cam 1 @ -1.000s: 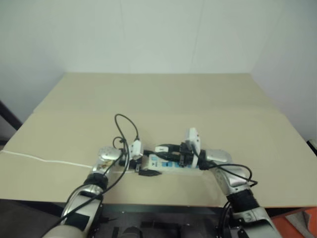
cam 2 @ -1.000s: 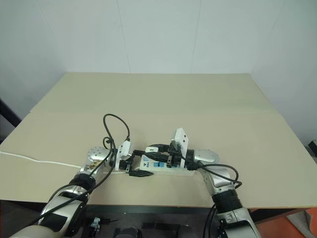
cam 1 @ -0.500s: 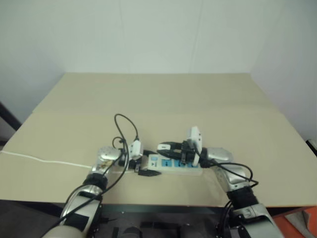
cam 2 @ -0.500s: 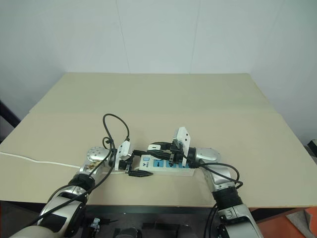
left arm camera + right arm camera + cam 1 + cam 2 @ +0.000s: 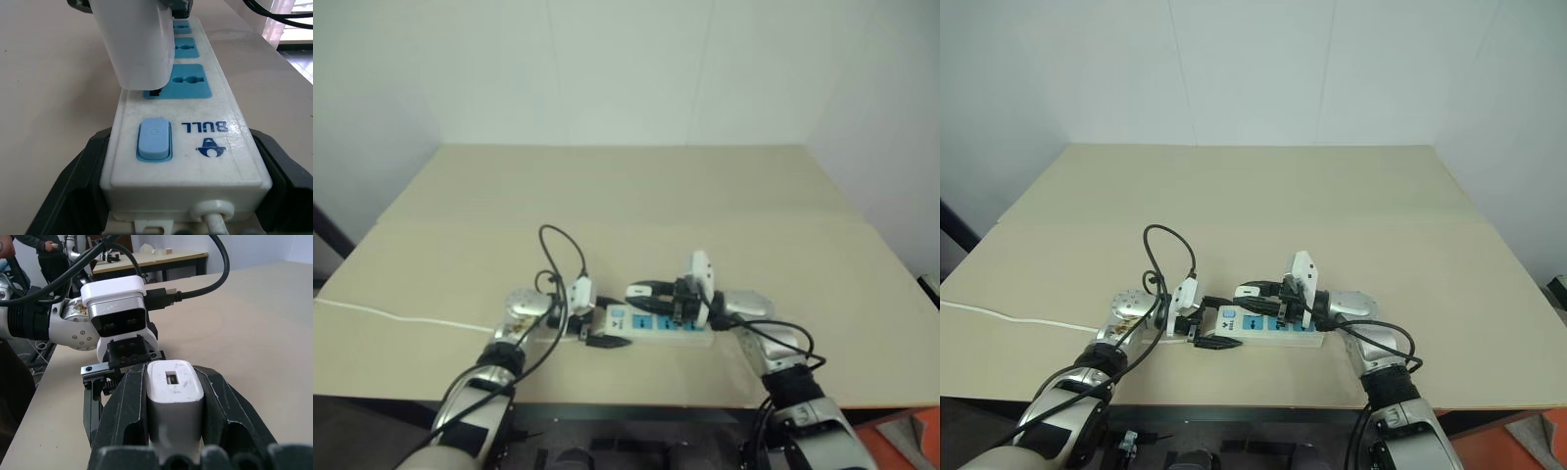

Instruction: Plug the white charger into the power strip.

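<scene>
Left wrist view: left claw (image 5: pixel 186 205) clamped across the strip (image 5: pixel 195 142) end — charger (image 5: pixel 139 44) held over the nearest blue socket. Right wrist view: right claw (image 5: pixel 175 396) clamped on the charger. Right eye view: strip lies on the surface (image 5: pixel 1332 215) — both claws meeting there.

"BULL" in blue on the power strip (image 5: pixel 195 147)

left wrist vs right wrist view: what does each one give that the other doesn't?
Left wrist: the power strip clamped between the left gripper's fingers, its blue switch and socket faces, and the charger held over the nearest socket.
Right wrist: the right gripper shut on the charger's sides, its USB port showing.
Both: the white charger and the tan table.
</scene>
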Action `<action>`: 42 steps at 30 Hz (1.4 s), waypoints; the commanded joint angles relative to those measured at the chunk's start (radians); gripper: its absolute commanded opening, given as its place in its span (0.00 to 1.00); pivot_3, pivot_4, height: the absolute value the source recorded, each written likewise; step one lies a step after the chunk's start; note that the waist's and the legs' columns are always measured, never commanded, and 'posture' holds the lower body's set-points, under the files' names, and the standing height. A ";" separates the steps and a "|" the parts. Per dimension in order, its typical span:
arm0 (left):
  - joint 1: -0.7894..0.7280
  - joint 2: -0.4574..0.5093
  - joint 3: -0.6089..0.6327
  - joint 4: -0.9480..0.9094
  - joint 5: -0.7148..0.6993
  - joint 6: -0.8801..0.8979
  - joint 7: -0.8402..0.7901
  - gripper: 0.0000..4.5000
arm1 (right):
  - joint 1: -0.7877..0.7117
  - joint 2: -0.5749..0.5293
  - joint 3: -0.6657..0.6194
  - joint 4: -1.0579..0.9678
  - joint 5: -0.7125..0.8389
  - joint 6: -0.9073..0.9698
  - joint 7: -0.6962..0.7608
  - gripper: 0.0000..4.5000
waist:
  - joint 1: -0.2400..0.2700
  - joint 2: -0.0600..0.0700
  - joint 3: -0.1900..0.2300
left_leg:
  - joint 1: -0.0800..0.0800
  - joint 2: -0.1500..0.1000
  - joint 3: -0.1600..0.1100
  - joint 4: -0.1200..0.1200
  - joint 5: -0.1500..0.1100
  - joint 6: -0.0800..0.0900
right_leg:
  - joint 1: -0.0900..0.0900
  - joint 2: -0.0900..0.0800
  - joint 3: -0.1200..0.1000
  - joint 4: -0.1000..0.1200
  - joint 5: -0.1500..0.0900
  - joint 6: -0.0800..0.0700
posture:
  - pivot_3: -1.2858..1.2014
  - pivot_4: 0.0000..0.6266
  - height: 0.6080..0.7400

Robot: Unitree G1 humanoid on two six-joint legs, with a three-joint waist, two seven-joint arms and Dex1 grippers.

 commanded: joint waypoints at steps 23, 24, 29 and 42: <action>0.012 0.037 -0.029 -0.005 0.025 -0.002 0.003 0.74 | 0.043 -0.183 0.021 0.170 -0.084 -0.111 0.101 0.25 | 0.011 -0.001 0.000 | 0.005 0.000 0.000 -0.001 0.000 0.000 | 0.008 -0.001 -0.001 -0.003 -0.004 0.007 | 0.52 0.24 1.00; 0.016 0.038 -0.030 -0.009 0.023 -0.001 0.004 0.74 | 0.040 -0.185 0.028 0.175 -0.088 -0.113 0.108 0.25 | 0.011 -0.001 0.000 | 0.005 0.000 0.000 -0.001 0.000 0.000 | 0.008 -0.001 -0.001 -0.003 -0.004 0.007 | 0.52 0.24 1.00; 0.019 0.041 -0.031 -0.011 0.023 0.001 0.006 0.74 | 0.001 -0.160 0.074 0.198 -0.108 -0.127 0.126 0.25 | 0.010 -0.001 0.000 | 0.005 0.000 0.000 -0.001 0.000 0.000 | 0.008 -0.001 -0.001 -0.003 -0.004 0.007 | 0.52 0.24 1.00; 0.025 0.045 -0.033 -0.029 0.016 0.004 0.015 0.74 | -0.050 -0.101 0.132 0.300 -0.150 -0.140 0.118 0.25 | -0.016 -0.005 -0.003 | 0.022 0.001 0.000 -0.006 0.000 0.000 | 0.021 0.001 0.000 -0.004 -0.006 0.007 | 0.52 0.24 1.00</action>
